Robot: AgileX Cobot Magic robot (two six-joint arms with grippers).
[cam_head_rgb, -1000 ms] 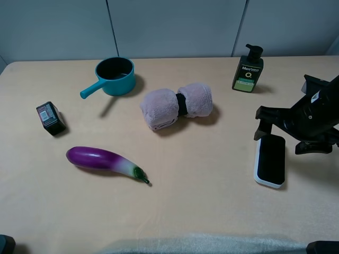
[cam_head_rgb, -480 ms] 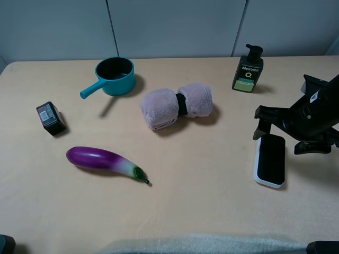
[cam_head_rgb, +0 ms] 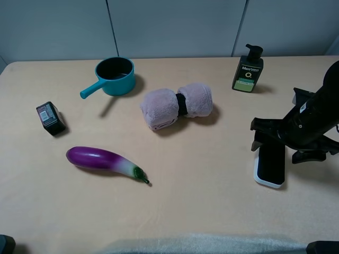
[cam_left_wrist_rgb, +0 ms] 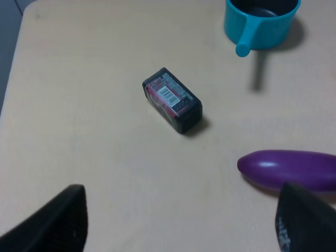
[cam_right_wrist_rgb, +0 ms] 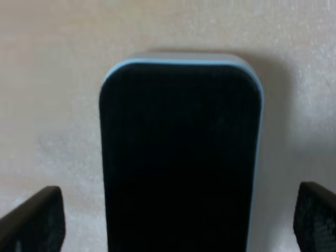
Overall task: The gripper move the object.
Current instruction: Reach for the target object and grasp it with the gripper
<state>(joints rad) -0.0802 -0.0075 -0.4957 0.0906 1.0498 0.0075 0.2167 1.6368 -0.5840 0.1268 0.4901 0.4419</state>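
Note:
The object (cam_head_rgb: 270, 168), a flat block with a black top on a white base, lies on the table at the right. My right gripper (cam_head_rgb: 282, 147) is open and sits low over the block's far end, one finger on each side. In the right wrist view the block (cam_right_wrist_rgb: 178, 152) fills the middle, between the two dark fingertips (cam_right_wrist_rgb: 31, 220) of the open gripper (cam_right_wrist_rgb: 173, 223). I cannot tell whether the fingers touch the block. My left gripper (cam_left_wrist_rgb: 178, 223) is open and empty, above the table's left side.
A teal saucepan (cam_head_rgb: 115, 75), a rolled pink towel (cam_head_rgb: 177, 106) and a dark pump bottle (cam_head_rgb: 247, 71) stand at the back. A small black box (cam_head_rgb: 50, 118) and a purple eggplant (cam_head_rgb: 103, 160) lie at the left. The left wrist view shows the box (cam_left_wrist_rgb: 172, 100) and the eggplant (cam_left_wrist_rgb: 289, 169).
My right gripper has come down and a little nearer, so its fingers now straddle the block's far end. The block and the other things have not moved.

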